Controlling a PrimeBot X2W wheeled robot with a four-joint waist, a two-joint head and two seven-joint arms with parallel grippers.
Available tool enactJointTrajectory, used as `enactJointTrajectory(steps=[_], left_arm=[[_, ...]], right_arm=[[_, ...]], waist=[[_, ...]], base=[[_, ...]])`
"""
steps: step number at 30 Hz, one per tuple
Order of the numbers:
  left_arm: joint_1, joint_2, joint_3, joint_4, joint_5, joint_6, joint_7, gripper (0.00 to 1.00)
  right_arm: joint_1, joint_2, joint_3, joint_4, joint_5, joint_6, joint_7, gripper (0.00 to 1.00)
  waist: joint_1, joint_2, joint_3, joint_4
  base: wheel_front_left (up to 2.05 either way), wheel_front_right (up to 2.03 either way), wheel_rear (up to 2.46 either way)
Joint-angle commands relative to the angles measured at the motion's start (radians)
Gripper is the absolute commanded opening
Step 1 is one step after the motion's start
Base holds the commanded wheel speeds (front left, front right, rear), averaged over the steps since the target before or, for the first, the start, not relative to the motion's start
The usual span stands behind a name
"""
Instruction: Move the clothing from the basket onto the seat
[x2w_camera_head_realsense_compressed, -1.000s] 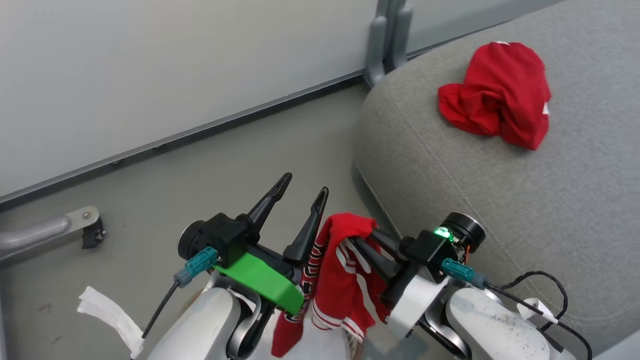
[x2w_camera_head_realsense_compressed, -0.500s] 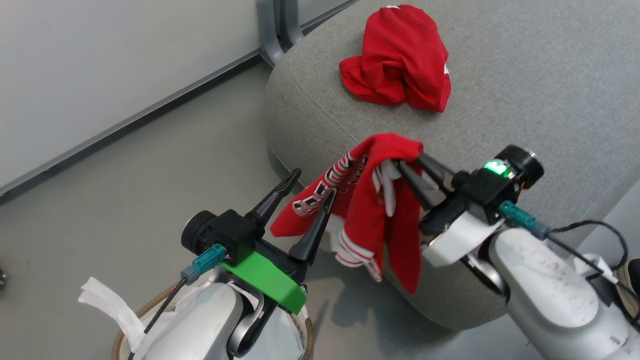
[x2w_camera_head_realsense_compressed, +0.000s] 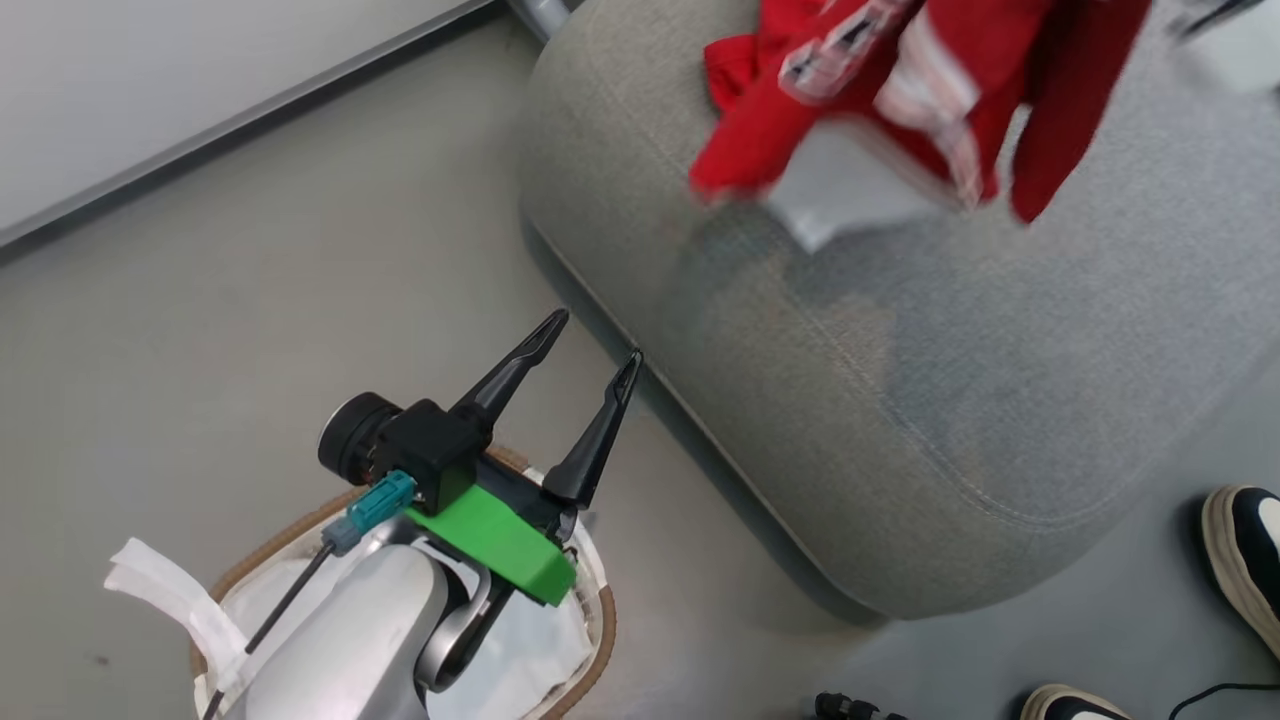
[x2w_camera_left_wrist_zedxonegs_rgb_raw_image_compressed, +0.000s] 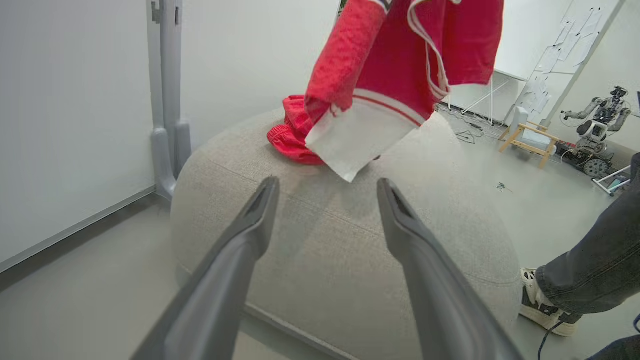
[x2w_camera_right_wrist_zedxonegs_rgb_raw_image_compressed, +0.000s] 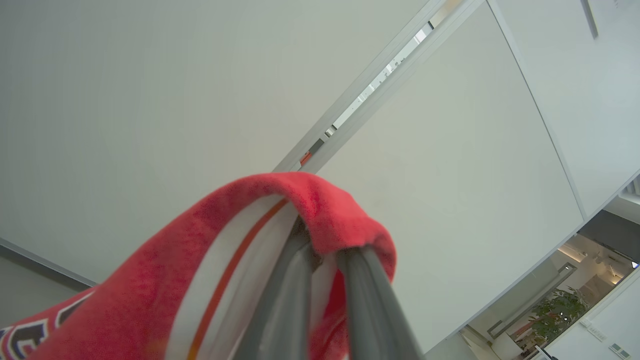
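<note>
Right fingers (x2w_camera_right_wrist_zedxonegs_rgb_raw_image_compressed: 280, 300) are closed tight on a fold of the jersey (x2w_camera_right_wrist_zedxonegs_rgb_raw_image_compressed: 150, 280), with red cloth wrapped over both tips. The grip is near one edge, so the rest of the garment hangs free below. In the left wrist view the jersey (x2w_camera_left_wrist_zedxonegs_rgb_raw_image_compressed: 390, 65) hangs over the seat (x2w_camera_left_wrist_zedxonegs_rgb_raw_image_compressed: 325, 260) with its white inside and striped trim lowest. Whether that lowest corner touches the cushion cannot be told. The head view shows the jersey blurred at the top, with a shadow on the seat (x2w_camera_head_realsense_compressed: 900, 400) beneath it. The plain red garment (x2w_camera_left_wrist_zedxonegs_rgb_raw_image_compressed: 292, 135) lies bunched on the seat top, just behind the hanging jersey. Left fingers (x2w_camera_head_realsense_compressed: 515, 365) are spread wide and hold nothing, parked above the basket (x2w_camera_head_realsense_compressed: 600, 640) beside the seat's near edge, well clear of the carrying arm. The basket's white liner (x2w_camera_head_realsense_compressed: 520, 660) shows no red cloth, though the left arm hides much of it. Assessment: one garment is delivered and the second is held over its target, so release onto the cushion is the outstanding step. A person's shoe (x2w_camera_head_realsense_compressed: 1240, 560) stands on the floor near the seat's corner and should be kept clear of the arm's path.
</note>
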Motion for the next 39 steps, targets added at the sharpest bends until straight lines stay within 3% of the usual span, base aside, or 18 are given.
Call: enactJointTrajectory(steps=[1,4,8,19,26,27,28,29,39], left_arm=[[-0.023,0.015,-0.001,-0.004,0.002,-0.003,0.0,1.0],[-0.035,0.022,-0.009,-0.009,-0.001,-0.003,0.0,1.0],[-0.057,0.031,-0.017,-0.015,-0.002,-0.003,0.0,1.0],[-0.117,0.06,-0.031,-0.033,-0.011,-0.003,0.0,1.0],[-0.102,0.063,-0.002,-0.021,-0.011,-0.003,0.0,1.0],[-0.094,0.057,0.007,-0.018,-0.015,-0.003,0.0,1.0],[-0.089,0.049,0.013,-0.022,-0.019,-0.003,0.0,1.0],[-0.086,0.046,0.013,-0.024,-0.017,-0.003,0.0,1.0],[-0.032,0.003,0.104,-0.005,0.007,-0.003,0.0,1.0]], right_arm=[[-0.029,-0.013,-0.031,0.03,-0.019,-0.001,-0.002,0.0],[-0.088,-0.04,-0.112,0.105,-0.055,-0.001,-0.001,0.0],[-0.119,-0.031,-0.218,0.201,-0.116,-0.001,-0.001,0.0],[0.043,0.128,-0.497,0.396,-0.206,-0.001,-0.001,0.0],[0.194,0.217,-0.555,0.443,-0.235,-0.001,-0.001,0.0],[0.222,0.232,-0.563,0.445,-0.237,-0.001,-0.001,0.09],[0.245,0.243,-0.574,0.441,-0.238,-0.001,-0.001,0.35],[0.262,0.252,-0.581,0.44,-0.236,-0.001,-0.001,1.0],[0.52,0.344,-0.67,0.331,-0.176,-0.001,-0.001,1.0]], waist=[[-0.0001,-0.0001,0.057,0.057],[-0.0001,-0.0001,0.09,0.09],[-0.0001,-0.0001,0.138,0.129],[-0.0001,-0.0001,0.248,0.209],[-0.0001,-0.0001,0.249,0.213],[-0.0001,-0.0001,0.244,0.212],[-0.0001,-0.0001,0.239,0.212],[-0.0001,-0.0001,0.235,0.211],[-0.0001,-0.0001,0.147,0.228]], base=[[0.0,0.0,0.0],[0.0,0.0,0.0],[0.0,0.0,0.0],[0.0,0.0,0.0],[0.0,0.0,0.0],[0.0,0.0,0.0],[0.0,0.0,0.0],[0.0,0.0,0.0],[0.0,0.0,0.0]])
